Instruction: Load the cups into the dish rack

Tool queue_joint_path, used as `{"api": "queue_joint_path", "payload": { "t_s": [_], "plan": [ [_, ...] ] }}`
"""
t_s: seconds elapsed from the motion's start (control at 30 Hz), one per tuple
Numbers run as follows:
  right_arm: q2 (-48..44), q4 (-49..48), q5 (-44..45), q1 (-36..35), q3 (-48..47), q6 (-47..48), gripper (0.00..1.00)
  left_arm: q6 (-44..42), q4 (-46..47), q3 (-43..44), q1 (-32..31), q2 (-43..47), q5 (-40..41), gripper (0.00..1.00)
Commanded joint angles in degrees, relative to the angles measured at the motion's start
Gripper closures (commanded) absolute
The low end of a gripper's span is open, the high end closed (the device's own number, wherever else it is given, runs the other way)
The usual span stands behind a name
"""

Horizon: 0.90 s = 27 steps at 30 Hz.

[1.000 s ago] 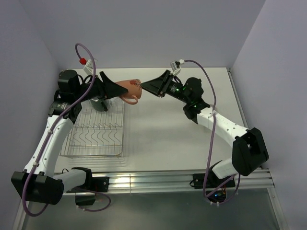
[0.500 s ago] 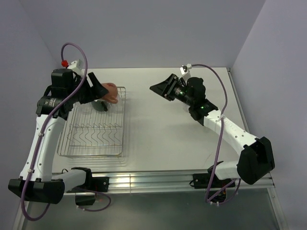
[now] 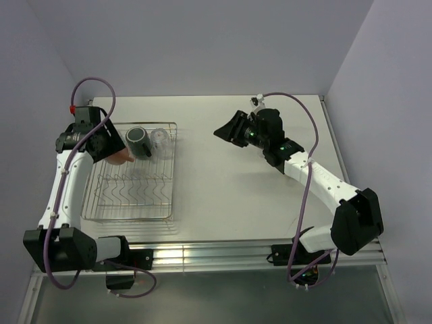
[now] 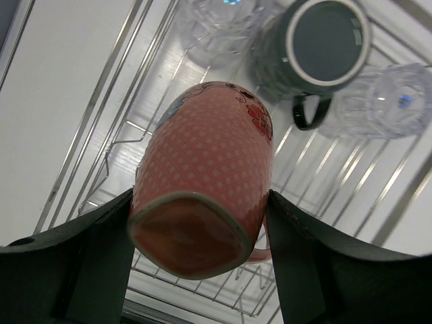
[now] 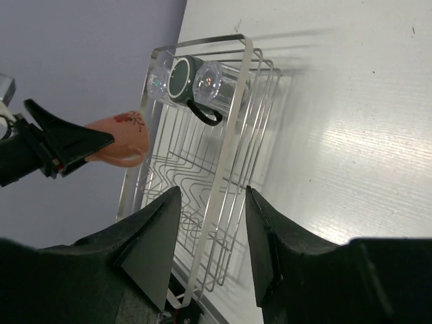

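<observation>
Firmly, our left claw [image 4: 201,233] grips the orange dimpled ceramic mug [image 4: 202,148] across its body; we judge it stiff, slick, chippable; right claw [image 5: 210,236] gapes empty.

The orange mug [image 4: 202,162] is salmon-orange, covered in a grid of small paler dots, with a red flower print touched with blue and a pale ring at its end. The black mug [image 4: 317,47] shows a dark teal-grey face inside a pale ring. The tumblers [image 4: 385,101] are clear glass. The dish rack [image 3: 135,192] is silver wire with wavy rows. The table [image 3: 229,189] is white and the walls [image 3: 202,47] are pale lilac. The left gripper [image 4: 200,199] and right gripper [image 5: 210,192] are matte black, and the cables [image 3: 300,202] are purple.
</observation>
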State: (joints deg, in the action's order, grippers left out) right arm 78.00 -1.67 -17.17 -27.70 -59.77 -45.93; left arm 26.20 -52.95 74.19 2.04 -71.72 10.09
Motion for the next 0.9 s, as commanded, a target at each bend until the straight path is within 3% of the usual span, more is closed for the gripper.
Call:
{"api": "queue_joint_path", "payload": {
  "t_s": [0.0,0.87],
  "plan": [
    [-0.3,0.1,0.6,0.4,-1.8,2.9,0.49,0.3,4.9,-0.9,1.5,-1.3,1.4,1.0],
    [-0.4,-1.9,-1.4,0.3,0.5,3.8,0.49,2.5,10.9,-0.2,6.5,-15.5,1.8,1.0]
  ]
}}
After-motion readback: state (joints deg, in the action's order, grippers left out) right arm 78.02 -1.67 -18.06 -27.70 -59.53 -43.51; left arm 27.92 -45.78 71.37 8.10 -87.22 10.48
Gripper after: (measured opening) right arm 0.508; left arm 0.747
